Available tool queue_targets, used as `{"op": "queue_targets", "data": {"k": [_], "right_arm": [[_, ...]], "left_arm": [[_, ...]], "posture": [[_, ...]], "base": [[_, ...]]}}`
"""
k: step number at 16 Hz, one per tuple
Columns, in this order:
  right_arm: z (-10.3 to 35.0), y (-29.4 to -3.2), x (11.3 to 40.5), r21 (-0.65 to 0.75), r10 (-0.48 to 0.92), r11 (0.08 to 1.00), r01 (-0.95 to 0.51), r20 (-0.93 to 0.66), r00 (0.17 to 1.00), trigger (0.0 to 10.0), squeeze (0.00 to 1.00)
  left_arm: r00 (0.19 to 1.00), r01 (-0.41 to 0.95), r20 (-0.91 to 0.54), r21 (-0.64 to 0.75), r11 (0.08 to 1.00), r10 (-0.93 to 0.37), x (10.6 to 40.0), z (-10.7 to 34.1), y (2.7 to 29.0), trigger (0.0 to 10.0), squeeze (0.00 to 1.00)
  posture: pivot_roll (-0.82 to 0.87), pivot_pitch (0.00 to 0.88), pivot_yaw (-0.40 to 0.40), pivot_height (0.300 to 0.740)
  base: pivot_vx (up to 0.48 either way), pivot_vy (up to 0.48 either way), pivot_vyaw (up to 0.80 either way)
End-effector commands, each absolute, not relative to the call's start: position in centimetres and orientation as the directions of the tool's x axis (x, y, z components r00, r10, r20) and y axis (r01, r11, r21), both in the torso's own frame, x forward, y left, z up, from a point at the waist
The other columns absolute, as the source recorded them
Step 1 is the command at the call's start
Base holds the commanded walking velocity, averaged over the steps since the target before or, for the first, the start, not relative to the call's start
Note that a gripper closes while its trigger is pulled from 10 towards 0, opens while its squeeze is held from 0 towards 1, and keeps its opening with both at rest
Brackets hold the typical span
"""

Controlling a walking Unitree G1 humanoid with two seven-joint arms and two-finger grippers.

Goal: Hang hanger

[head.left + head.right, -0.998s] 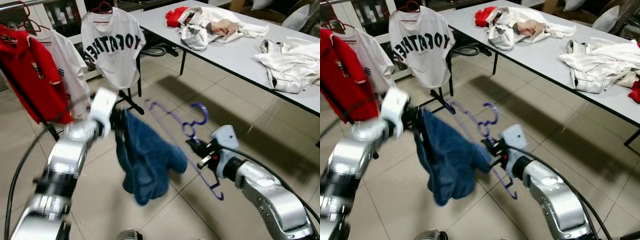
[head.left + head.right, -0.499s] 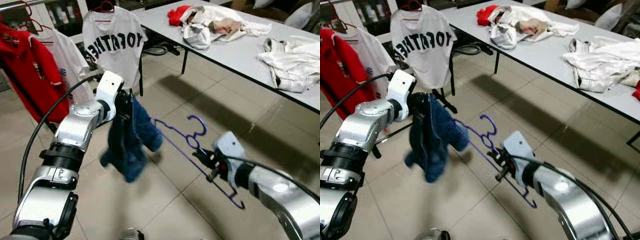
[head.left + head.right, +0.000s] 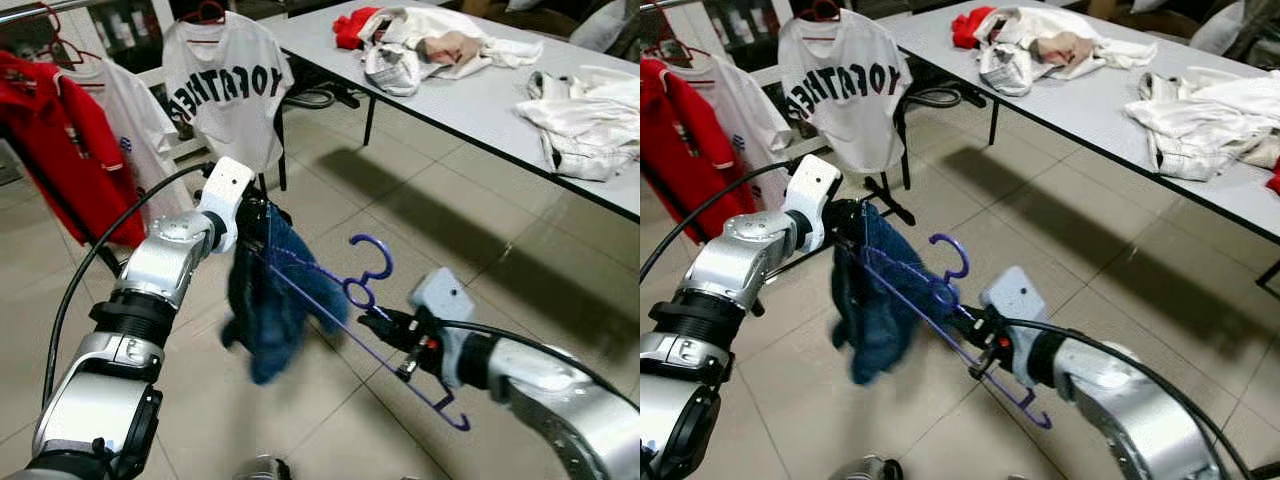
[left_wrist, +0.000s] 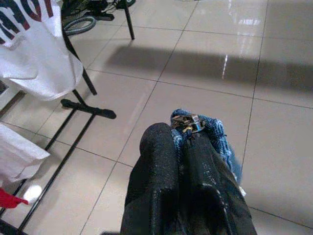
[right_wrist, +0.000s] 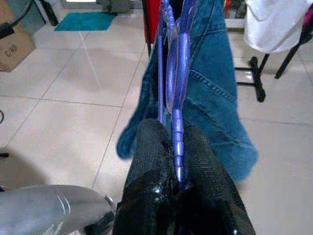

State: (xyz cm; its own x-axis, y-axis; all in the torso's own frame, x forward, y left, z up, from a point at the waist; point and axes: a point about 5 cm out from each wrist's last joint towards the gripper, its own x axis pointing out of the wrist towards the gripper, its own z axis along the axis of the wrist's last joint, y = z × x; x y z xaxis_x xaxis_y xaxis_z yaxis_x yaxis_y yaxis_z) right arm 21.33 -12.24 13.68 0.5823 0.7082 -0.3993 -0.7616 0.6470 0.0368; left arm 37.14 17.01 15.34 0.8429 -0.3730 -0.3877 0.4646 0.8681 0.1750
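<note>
A blue denim garment [image 3: 275, 300] hangs from my left gripper [image 3: 262, 215], which is shut on its top edge by a metal button [image 4: 188, 125]. My right gripper [image 3: 385, 325] is shut on a purple plastic hanger [image 3: 370, 265] just below its hook. One hanger arm runs up to the denim near the left gripper; the other end [image 3: 455, 420] points down toward the floor. In the right wrist view the hanger [image 5: 176, 98] sits between the black fingers [image 5: 149, 147] with the denim [image 5: 215, 98] right behind it.
A clothes rack at the left carries a red shirt [image 3: 60, 140], a white shirt [image 3: 140, 130] and a lettered white jersey [image 3: 225, 95]; its black feet [image 3: 262, 205] stand on the tiled floor. A grey table [image 3: 480, 110] with piled clothes runs along the right.
My right gripper has carried the hanger left, so its arm now reaches the denim at the left gripper. The denim has swung a little.
</note>
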Motion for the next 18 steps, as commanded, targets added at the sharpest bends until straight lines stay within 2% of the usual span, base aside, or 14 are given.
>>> {"op": "queue_targets", "data": {"k": [1,3,7,9,12,14,18], "right_arm": [[13.4,-12.0,21.4,0.047,0.706,0.647,-0.761,-0.415,0.574,10.0,0.00],[12.9,-11.8,21.4,0.054,0.690,0.655,-0.753,-0.450,0.568,10.0,0.00],[12.3,-13.7,22.8,-0.016,0.550,0.763,-0.646,-0.510,0.662,10.0,0.00],[14.0,-13.9,22.9,0.009,0.592,0.759,-0.651,-0.423,0.686,10.0,0.00],[15.4,-13.1,22.0,0.063,0.702,0.680,-0.730,-0.341,0.625,10.0,0.00],[15.5,-12.8,21.8,0.070,0.718,0.664,-0.745,-0.339,0.608,10.0,0.00],[14.4,-13.5,22.6,0.077,0.629,0.748,-0.659,-0.398,0.668,10.0,0.00]], "left_arm": [[0.856,0.473,-0.340,0.212,0.855,-0.390,37.6,17.1,16.7,0.0,0.00],[0.852,0.488,-0.330,0.217,0.846,-0.407,37.6,17.4,16.5,0.0,0.00],[0.833,0.528,-0.314,0.203,0.825,-0.455,37.1,18.3,16.1,0.0,0.00],[0.830,0.533,-0.315,0.204,0.821,-0.460,36.8,18.3,16.2,0.0,0.00],[0.843,0.508,-0.315,0.201,0.838,-0.436,36.8,18.3,16.3,0.0,0.00],[0.848,0.497,-0.320,0.204,0.843,-0.422,36.9,18.1,16.6,0.0,0.00],[0.843,0.504,-0.326,0.203,0.839,-0.428,36.5,18.3,16.7,0.0,0.00]], "posture": [[-0.07,0.036,0.069,0.740],[-0.06,0.034,0.068,0.740],[-0.05,0.026,0.063,0.740],[-0.05,0.025,0.057,0.740],[-0.05,0.024,0.046,0.740],[-0.05,0.026,0.043,0.740],[-0.05,0.036,0.046,0.740]], "base": [[0.000,0.000,0.00],[0.000,0.000,0.00],[0.000,0.000,0.00],[0.000,0.000,0.00],[0.000,0.000,0.00],[0.000,0.000,0.00],[0.000,0.000,0.00]]}}
